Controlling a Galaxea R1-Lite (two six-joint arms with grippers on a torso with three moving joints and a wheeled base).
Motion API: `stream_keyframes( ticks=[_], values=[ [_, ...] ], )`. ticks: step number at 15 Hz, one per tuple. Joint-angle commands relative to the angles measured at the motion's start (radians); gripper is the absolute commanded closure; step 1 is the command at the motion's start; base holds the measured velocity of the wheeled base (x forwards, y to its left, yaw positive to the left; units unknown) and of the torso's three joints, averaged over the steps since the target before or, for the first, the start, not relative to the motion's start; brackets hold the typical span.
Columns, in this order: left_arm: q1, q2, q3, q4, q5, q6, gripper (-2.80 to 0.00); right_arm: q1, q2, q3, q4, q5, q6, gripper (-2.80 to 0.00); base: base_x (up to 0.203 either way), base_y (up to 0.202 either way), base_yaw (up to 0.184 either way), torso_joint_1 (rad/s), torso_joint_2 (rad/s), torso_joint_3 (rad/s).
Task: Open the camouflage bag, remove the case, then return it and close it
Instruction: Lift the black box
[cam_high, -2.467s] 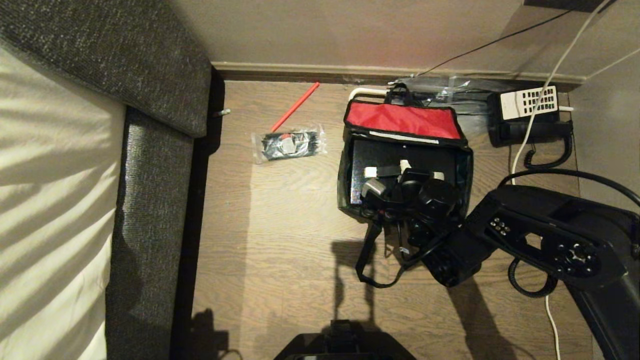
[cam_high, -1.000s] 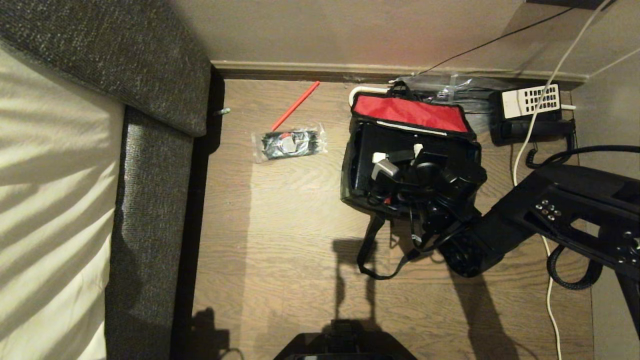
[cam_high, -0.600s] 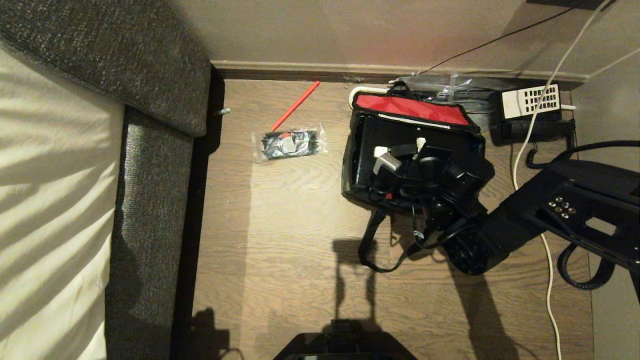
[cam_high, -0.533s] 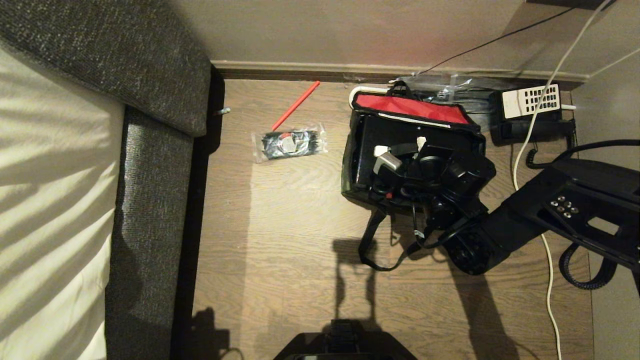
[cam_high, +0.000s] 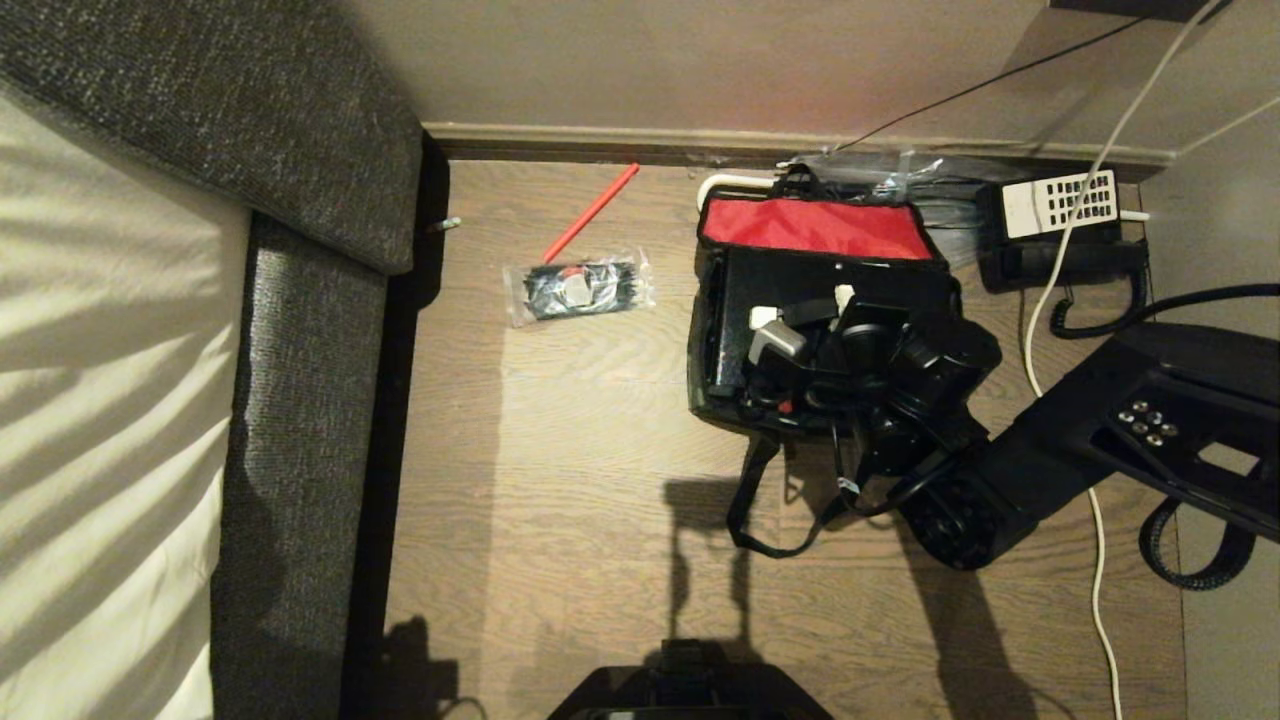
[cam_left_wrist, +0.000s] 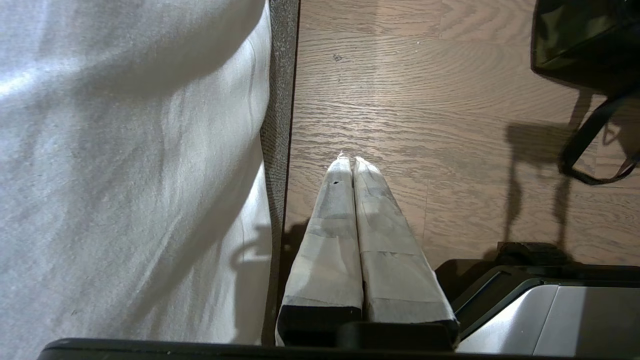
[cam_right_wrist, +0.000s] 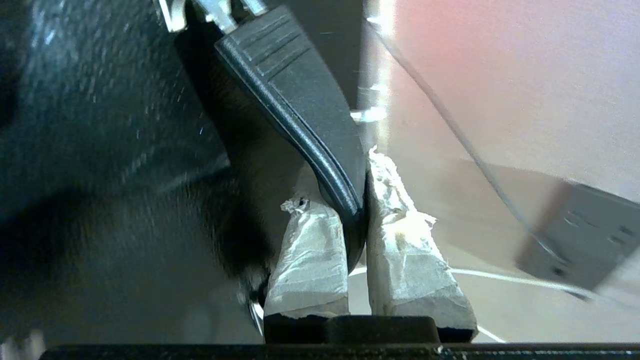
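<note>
At the far left lies a bed with a pale sheet and a grey fabric frame, running along the wooden floor. The left gripper hangs parked just beside that frame, near the robot's base, its taped fingers pressed together on nothing. Further right on the floor, a red pen lies near the far wall, with a clear packet of black items just nearer than it. Right of these sits the camouflage bag, its lid thrown back toward the wall so the red lining shows, one black strap trailing toward the robot. The case lies inside the open bag. The right gripper reaches over it from the right, its fingers pinched tight on the case's black handle. At the far right, by the wall, stands a black telephone.
</note>
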Motion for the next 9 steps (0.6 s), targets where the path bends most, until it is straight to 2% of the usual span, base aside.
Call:
stream_keyframes(
  ticks=[1, 9],
  values=[
    [0.001, 0.000, 0.002, 0.000, -0.001, 0.000, 0.00, 0.000, -0.015, -0.007, -0.003, -0.004, -0.010, 0.00, 0.000, 0.000, 0.000, 0.000, 0.00, 0.000],
    [0.001, 0.000, 0.002, 0.000, -0.001, 0.000, 0.00, 0.014, -0.105, -0.017, -0.003, -0.004, -0.021, 0.00, 0.000, 0.000, 0.000, 0.000, 0.00, 0.000]
  ],
)
